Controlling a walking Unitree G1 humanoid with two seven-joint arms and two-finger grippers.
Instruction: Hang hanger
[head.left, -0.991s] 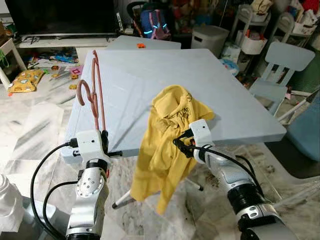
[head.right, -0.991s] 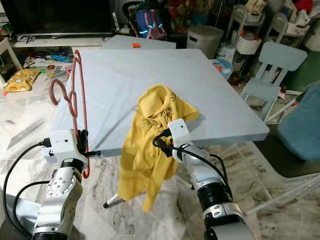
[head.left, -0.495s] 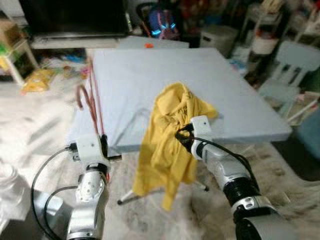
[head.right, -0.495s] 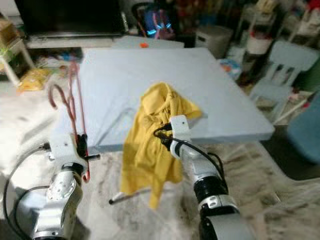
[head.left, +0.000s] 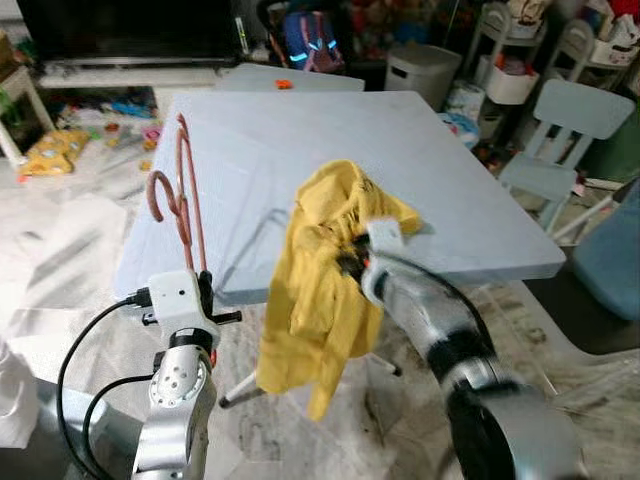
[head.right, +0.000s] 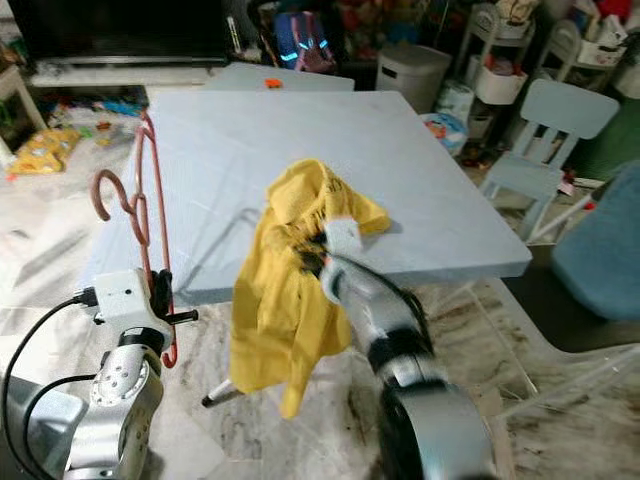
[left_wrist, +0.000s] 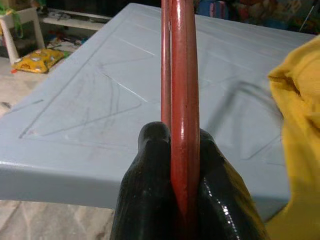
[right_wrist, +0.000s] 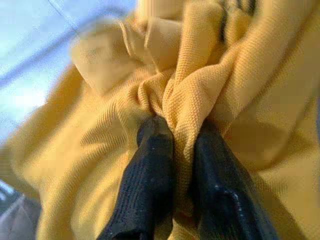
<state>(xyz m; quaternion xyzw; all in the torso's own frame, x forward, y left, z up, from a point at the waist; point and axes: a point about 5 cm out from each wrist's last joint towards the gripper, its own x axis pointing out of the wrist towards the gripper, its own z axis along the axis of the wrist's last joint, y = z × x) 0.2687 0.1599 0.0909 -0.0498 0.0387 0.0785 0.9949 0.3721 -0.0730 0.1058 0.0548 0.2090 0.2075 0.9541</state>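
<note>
Two claws are loaded at the counter's (head.left: 470, 200) near edge: the left claw (left_wrist: 175, 200) clamps an upright red hanger (head.left: 185, 195), the right claw (right_wrist: 175, 150) pinches a bunched yellow shirt (head.left: 315, 300); next, probably, hanger meets collar

The right gripper (right_wrist: 176, 165) has pulled a little back and to the left with the yellow shirt (head.left: 325, 290), and its arm is now blurred from the motion. The cloth hangs slightly more to the left than one second ago, lower hem near the table leg (head.left: 238, 388). The hanger (head.left: 183, 195) in the left gripper (left_wrist: 175, 165) leans a bit differently.
</note>
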